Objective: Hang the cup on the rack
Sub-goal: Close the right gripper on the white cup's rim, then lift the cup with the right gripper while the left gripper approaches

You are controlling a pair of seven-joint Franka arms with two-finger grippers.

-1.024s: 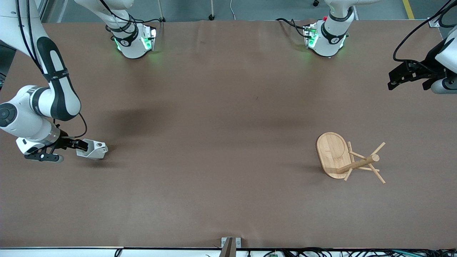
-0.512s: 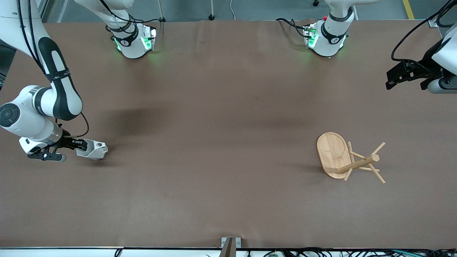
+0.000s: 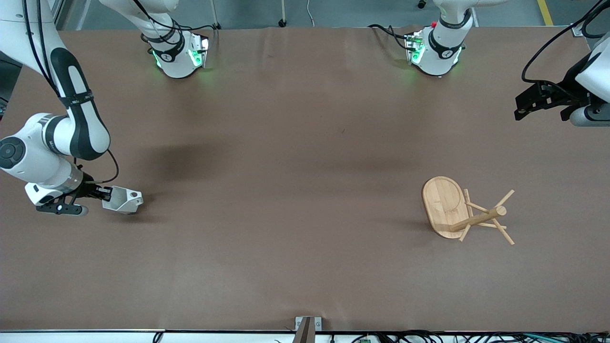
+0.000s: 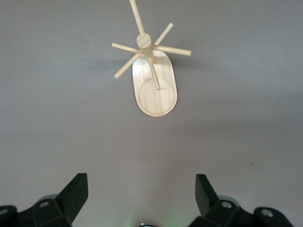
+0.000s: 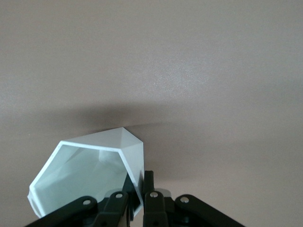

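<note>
Two grippers: right gripper (image 3: 106,193) clamps the faceted white cup (image 3: 123,200) by its wall for carrying to the mug tree (image 3: 464,213); left gripper (image 4: 141,196) waits high over bare table, fingers spread.

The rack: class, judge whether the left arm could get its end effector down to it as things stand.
Probably yes. The left end effector hangs open over bare table, and the rack stands alone with nothing between them. The right end effector holds the cup at its own end.
</note>
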